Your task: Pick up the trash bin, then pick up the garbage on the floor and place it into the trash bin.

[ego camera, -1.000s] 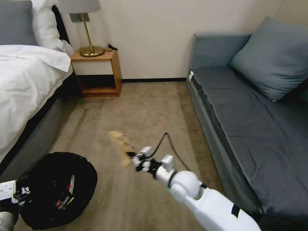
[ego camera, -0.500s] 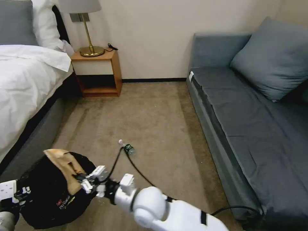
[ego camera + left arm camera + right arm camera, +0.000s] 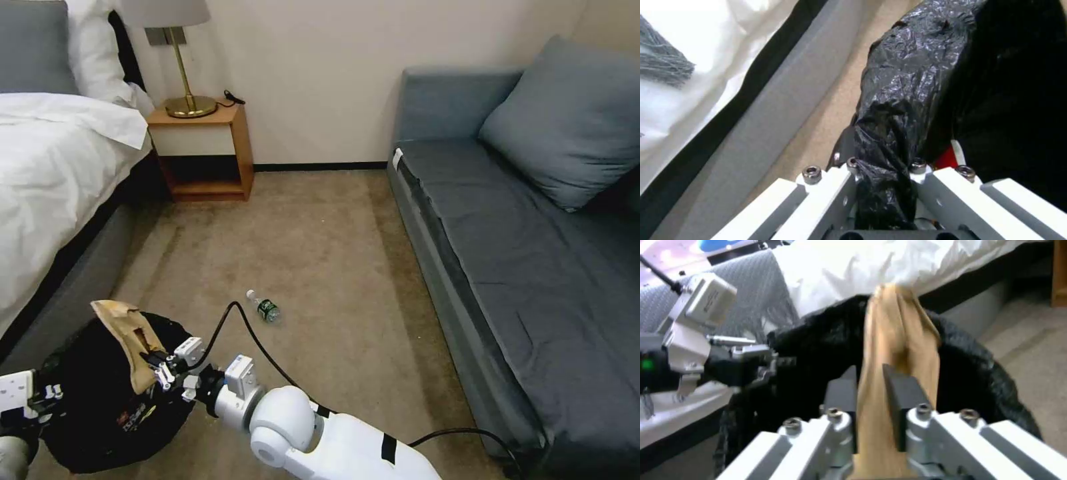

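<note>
The right gripper (image 3: 159,369) is opening on the tan paper bag (image 3: 129,335) above the trash bin (image 3: 100,427) — release is under way; left gripper (image 3: 882,173) clamps the bin's rim, bottle (image 3: 264,308) lies beyond.

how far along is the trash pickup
Done: the left gripper holds the bin by its bagged rim, and some colourful litter lies inside. In hand: the right gripper is opening on the tan paper bag, held over the bin's opening, not yet fully released. Left: the small bottle lies on the carpet.
</note>
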You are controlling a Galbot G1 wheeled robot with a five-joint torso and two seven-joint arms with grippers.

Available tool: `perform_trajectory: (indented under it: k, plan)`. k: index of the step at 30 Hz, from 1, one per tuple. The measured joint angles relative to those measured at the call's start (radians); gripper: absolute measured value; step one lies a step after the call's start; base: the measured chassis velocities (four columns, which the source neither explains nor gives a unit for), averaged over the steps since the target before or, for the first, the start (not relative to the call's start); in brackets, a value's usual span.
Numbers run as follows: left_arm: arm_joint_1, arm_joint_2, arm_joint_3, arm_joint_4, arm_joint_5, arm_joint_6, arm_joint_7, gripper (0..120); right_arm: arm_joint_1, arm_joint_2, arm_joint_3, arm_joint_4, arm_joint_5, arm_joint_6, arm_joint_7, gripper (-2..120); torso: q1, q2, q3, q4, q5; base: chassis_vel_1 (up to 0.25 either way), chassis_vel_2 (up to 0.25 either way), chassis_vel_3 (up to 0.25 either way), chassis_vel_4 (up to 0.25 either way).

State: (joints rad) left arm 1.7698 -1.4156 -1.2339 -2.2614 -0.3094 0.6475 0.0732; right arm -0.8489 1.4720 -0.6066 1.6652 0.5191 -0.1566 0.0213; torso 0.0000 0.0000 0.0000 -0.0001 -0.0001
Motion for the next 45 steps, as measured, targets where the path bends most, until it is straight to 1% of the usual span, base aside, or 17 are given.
perform_trajectory:
  k: [1,3,5,6,7,9,10,13,14,16,17,18,20,26,28,35,45]
  plan:
    - [0.001,-0.001,-0.001,-0.001,-0.001,0.000,0.000,3,-0.004,-0.009,-0.005,0.001,-0.013,-0.001,-0.001,34,0.000,0.000,0.000,0.0000,0.0000,0.000,0.000,0.000,0.000]
    - [0.002,-0.001,-0.001,-0.001,-0.002,0.000,0.000,3,-0.004,-0.012,-0.005,0.002,-0.016,-0.001,-0.001,37,0.000,0.000,0.000,0.0000,0.0000,0.000,0.000,0.000,0.000]
    - [0.003,-0.002,-0.003,-0.001,-0.003,0.000,0.000,3,-0.006,-0.018,-0.003,0.004,-0.025,0.000,0.002,45,0.000,0.000,0.000,0.0000,0.0001,0.000,0.000,0.000,0.000]
    - [0.004,-0.003,-0.004,-0.001,-0.003,0.000,0.000,3,-0.009,-0.027,0.003,0.007,-0.036,0.003,0.005,52,0.000,0.000,0.000,0.0001,0.0001,0.000,0.000,0.000,0.000]
    - [0.004,-0.003,-0.004,-0.001,-0.003,0.000,0.000,3,-0.009,-0.027,0.003,0.007,-0.036,0.003,0.005,52,0.000,0.000,0.000,0.0001,0.0001,0.000,0.000,0.000,0.000]
    - [0.003,-0.004,-0.005,-0.001,-0.003,0.000,0.000,3,-0.019,-0.047,0.021,0.014,-0.063,0.023,0.015,62,0.000,0.000,0.000,0.0001,0.0002,0.000,0.000,0.000,0.000]
    - [0.003,-0.004,-0.005,-0.001,-0.003,0.000,0.000,3,-0.019,-0.047,0.021,0.014,-0.063,0.023,0.015,62,0.000,0.000,0.000,0.0001,0.0002,0.000,0.000,0.000,0.000]
    - [0.002,-0.007,-0.003,0.003,-0.004,-0.001,0.000,3,-0.040,-0.091,0.068,0.027,-0.113,0.049,0.022,77,0.000,0.000,0.000,0.0001,0.0003,0.000,0.000,0.000,0.000]
    - [0.002,-0.007,-0.003,0.003,-0.004,-0.001,0.000,3,-0.040,-0.091,0.068,0.027,-0.113,0.049,0.022,77,0.000,0.000,0.000,0.0001,0.0003,0.000,0.000,0.000,0.000]
    - [0.000,-0.010,0.000,0.008,-0.004,-0.002,-0.001,3,-0.053,-0.120,0.099,0.036,-0.162,0.069,0.022,85,0.000,0.000,0.000,0.0001,0.0002,0.000,0.000,0.000,0.000]
    - [-0.001,-0.014,0.002,0.013,-0.003,-0.003,-0.001,3,-0.069,-0.153,0.128,0.049,-0.204,0.085,0.020,92,0.000,0.000,0.000,0.0001,0.0004,0.000,0.000,0.000,0.000]
    - [-0.001,-0.014,0.002,0.013,-0.003,-0.003,-0.001,3,-0.069,-0.153,0.128,0.049,-0.204,0.085,0.020,92,0.000,0.000,0.000,0.0001,0.0004,0.000,0.000,0.000,0.000]
    - [-0.003,-0.017,0.004,0.017,-0.002,-0.004,-0.002,3,-0.096,-0.199,0.172,0.066,-0.239,0.099,0.017,98,0.000,0.000,0.000,0.0000,0.0002,0.000,0.000,0.000,0.000]
    - [-0.009,-0.014,-0.004,0.034,-0.003,-0.005,-0.002,3,-0.163,-0.275,0.262,0.078,-0.275,0.118,0.010,100,0.000,0.000,0.000,-0.0001,0.0004,0.000,0.000,0.000,0.000]
    - [-0.009,-0.011,-0.007,0.038,-0.006,-0.006,-0.002,3,-0.178,-0.287,0.276,0.078,-0.281,0.121,0.010,100,0.000,0.000,0.000,-0.0001,0.0004,0.000,0.000,0.000,0.000]
    - [-0.012,-0.001,-0.022,0.048,-0.019,-0.008,-0.001,3,-0.219,-0.301,0.310,0.061,-0.279,0.136,0.016,100,0.000,0.000,0.000,0.0001,0.0003,0.000,0.000,0.000,0.000]
    - [-0.017,0.010,-0.038,0.051,-0.031,-0.008,-0.001,3,-0.233,-0.301,0.310,0.052,-0.281,0.146,0.003,100,0.000,0.000,0.000,0.0001,0.0002,0.000,0.000,0.000,0.000]
